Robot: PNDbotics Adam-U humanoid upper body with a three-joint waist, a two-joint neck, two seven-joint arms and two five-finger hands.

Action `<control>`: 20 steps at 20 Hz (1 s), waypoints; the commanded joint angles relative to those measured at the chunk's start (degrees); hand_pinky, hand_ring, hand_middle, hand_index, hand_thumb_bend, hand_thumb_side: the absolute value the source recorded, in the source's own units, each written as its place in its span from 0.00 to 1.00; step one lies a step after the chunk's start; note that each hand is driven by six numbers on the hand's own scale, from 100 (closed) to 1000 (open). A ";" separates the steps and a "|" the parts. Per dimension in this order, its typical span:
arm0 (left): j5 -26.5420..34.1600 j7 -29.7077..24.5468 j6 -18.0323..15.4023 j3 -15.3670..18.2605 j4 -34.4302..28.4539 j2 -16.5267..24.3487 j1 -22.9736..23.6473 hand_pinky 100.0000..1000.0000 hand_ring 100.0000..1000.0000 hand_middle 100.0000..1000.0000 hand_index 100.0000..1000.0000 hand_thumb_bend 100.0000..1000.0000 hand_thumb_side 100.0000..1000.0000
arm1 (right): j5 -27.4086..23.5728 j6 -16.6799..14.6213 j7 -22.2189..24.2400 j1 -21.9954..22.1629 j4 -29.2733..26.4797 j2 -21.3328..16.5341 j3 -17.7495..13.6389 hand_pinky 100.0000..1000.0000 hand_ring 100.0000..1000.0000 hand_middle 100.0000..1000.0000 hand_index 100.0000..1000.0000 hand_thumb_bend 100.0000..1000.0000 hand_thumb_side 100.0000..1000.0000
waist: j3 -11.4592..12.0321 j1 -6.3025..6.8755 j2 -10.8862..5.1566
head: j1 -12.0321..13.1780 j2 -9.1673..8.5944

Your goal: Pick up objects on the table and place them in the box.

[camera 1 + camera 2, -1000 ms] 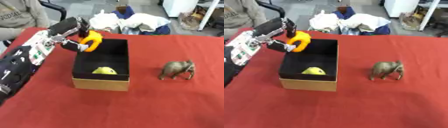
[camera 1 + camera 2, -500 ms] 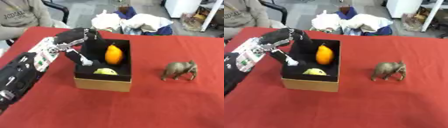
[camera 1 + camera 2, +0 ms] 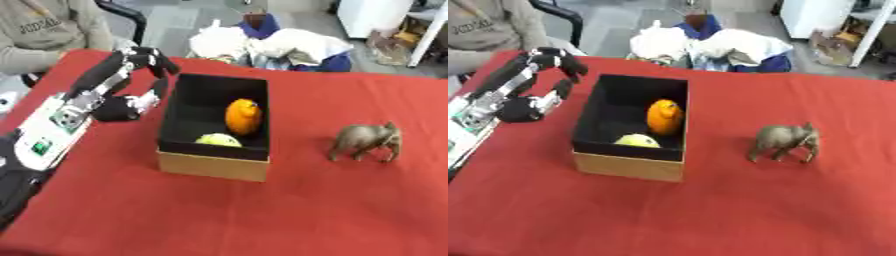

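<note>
With the orange fruit [image 3: 243,116] and a yellow fruit [image 3: 217,140] lying inside the box [image 3: 210,165], the one thing left out on the red table [image 3: 289,215] is the toy elephant [image 3: 366,142], standing upright well to the right of the box. To do this step well, the retreating hand should clear the box wall fully before anything swings across, since the box is light-looking cardboard and a brush against its left side could shove it; the elephant stands nearer the robot's right side, so the right arm looks the better choice for it, coming down over its back and closing across the body rather than the thin legs or trunk. The left hand [image 3: 131,85] hangs above the table just left of the box, touching neither it nor the fruit; its fingers arch forward in a wide loose curve with the thumb set well apart, and it holds nothing. The right hand does not show in either view
</note>
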 commanded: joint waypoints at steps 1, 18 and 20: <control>3.70 -0.43 2.83 3.69 -5.16 -1.40 2.43 0.57 0.51 0.58 0.75 0.02 0.79 | 2.95 -4.81 1.71 -5.12 6.61 -5.21 3.33 0.80 0.75 0.76 0.87 0.00 0.40 | 0.69 -0.03 -1.10 | -1.44 0.40; 4.02 -2.43 8.80 7.96 -8.76 -10.64 10.58 0.56 0.50 0.57 0.75 0.07 0.83 | 33.32 -14.80 6.71 -24.19 35.27 0.38 7.79 0.86 0.89 0.87 0.92 0.00 0.64 | 4.51 -0.39 -1.99 | -5.18 0.89; 3.83 -2.69 8.94 7.95 -8.66 -10.97 10.80 0.56 0.50 0.57 0.75 0.07 0.84 | 36.84 -14.80 4.30 -24.49 36.05 1.20 7.50 0.86 0.89 0.87 0.92 0.00 0.64 | 4.61 -0.38 -2.07 | -5.31 0.98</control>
